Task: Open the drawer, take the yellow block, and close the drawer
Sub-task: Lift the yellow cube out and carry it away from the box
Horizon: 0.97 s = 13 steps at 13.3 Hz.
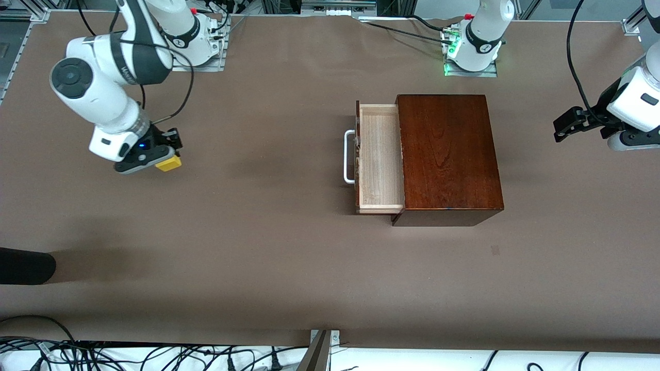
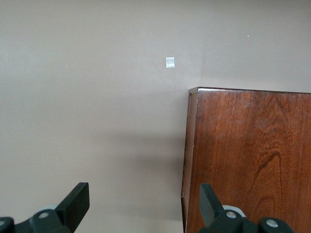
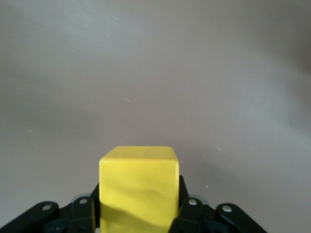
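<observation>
The drawer point(image 1: 380, 157) stands pulled out of the reddish-brown wooden box point(image 1: 447, 154), its white handle point(image 1: 348, 156) pointing toward the right arm's end of the table; its pale tray looks empty. My right gripper point(image 1: 164, 158) is shut on the yellow block point(image 1: 169, 163) over bare table near the right arm's end. In the right wrist view the yellow block point(image 3: 139, 187) fills the space between the black fingers. My left gripper point(image 1: 566, 126) hangs open over the table at the left arm's end; in the left wrist view its fingers point(image 2: 75, 204) straddle the box's edge point(image 2: 194, 160).
A brown mat covers the table point(image 1: 258, 257). A dark object point(image 1: 26, 265) lies at the table's edge nearer the front camera, at the right arm's end. A small pale square mark point(image 2: 169, 62) shows on the mat. Cables run along the front edge.
</observation>
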Motion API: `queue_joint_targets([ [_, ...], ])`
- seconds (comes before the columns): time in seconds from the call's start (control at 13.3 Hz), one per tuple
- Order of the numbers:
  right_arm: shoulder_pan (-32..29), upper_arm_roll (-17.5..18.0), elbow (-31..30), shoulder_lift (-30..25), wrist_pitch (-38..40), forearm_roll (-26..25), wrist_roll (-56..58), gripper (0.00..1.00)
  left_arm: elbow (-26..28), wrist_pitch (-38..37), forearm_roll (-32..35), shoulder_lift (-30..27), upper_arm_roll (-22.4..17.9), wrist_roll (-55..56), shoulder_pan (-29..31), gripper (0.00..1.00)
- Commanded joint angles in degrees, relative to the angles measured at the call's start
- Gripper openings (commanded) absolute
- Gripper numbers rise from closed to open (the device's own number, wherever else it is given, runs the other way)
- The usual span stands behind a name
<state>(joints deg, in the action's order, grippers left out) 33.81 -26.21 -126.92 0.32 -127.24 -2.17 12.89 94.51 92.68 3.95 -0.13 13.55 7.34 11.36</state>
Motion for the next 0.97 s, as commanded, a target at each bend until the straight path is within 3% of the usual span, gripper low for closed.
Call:
queue_joint_targets([
  [0.0,0.4,-4.4,-3.8,-2.1,-3.5,0.9,-1.9,0.00,-1.4,-0.8,0.8,0.7,0.2,-0.6,0.1,1.00],
  [0.38,0.3,-11.2,-10.1,-0.8,-13.9,0.9,-1.6,0.00,-1.5,-0.7,0.7,1.0,0.3,-0.6,0.0,1.00],
  [0.53,0.3,-11.6,-13.5,0.3,-19.6,1.2,-1.6,0.00,-1.5,-0.4,0.4,1.2,0.3,-0.6,0.0,1.00],
  [0.9,0.2,-11.7,-16.5,3.3,-23.8,5.2,-1.7,0.00,-4.0,-0.1,-1.1,4.4,0.9,1.3,-0.6,1.00],
])
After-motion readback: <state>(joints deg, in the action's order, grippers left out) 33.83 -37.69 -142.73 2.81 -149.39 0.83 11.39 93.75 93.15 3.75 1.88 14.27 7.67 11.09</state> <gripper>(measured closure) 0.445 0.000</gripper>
